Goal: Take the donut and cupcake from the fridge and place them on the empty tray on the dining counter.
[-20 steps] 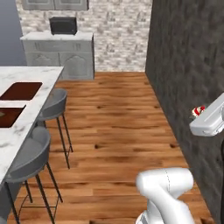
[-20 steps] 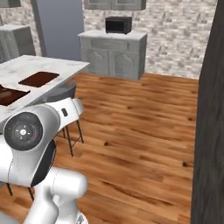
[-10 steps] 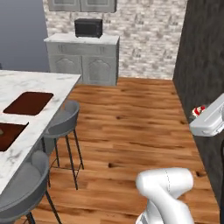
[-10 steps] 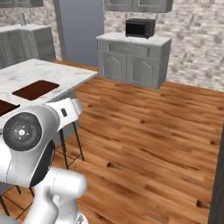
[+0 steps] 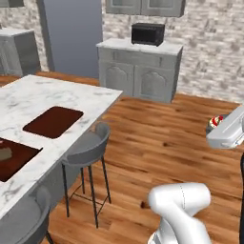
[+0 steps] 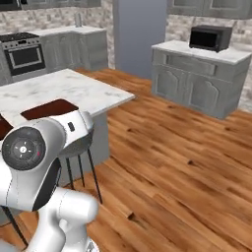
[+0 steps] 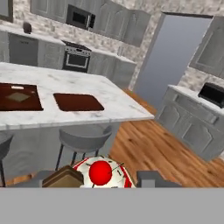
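My gripper (image 5: 218, 125) is shut on the cupcake (image 5: 216, 121), a small red one with a pale top, held up at the right edge of the left base view. In the hand view the cupcake (image 7: 101, 171) sits between the fingertips of my gripper (image 7: 103, 178). The flat reddish-brown tray (image 5: 53, 121) lies bare on the white marble dining counter (image 5: 71, 93) to the left. That tray (image 7: 78, 101) lies ahead across the dining counter (image 7: 100, 87) in the hand view, and the tray (image 6: 47, 109) also shows behind my arm. The donut and the fridge are out of view.
A second brown board (image 5: 10, 159) with a small item lies nearer on the counter. Grey stools (image 5: 89, 148) stand along its side. Grey cabinets (image 5: 140, 71) with a microwave (image 5: 147, 33) line the back wall, a stove (image 6: 22, 54) far left. Wood floor (image 5: 162, 143) lies between.
The whole picture has swung: the base has turned, so the dark wall at the right is gone and the counter with its trays looms larger. The cupcake stays in the gripper.
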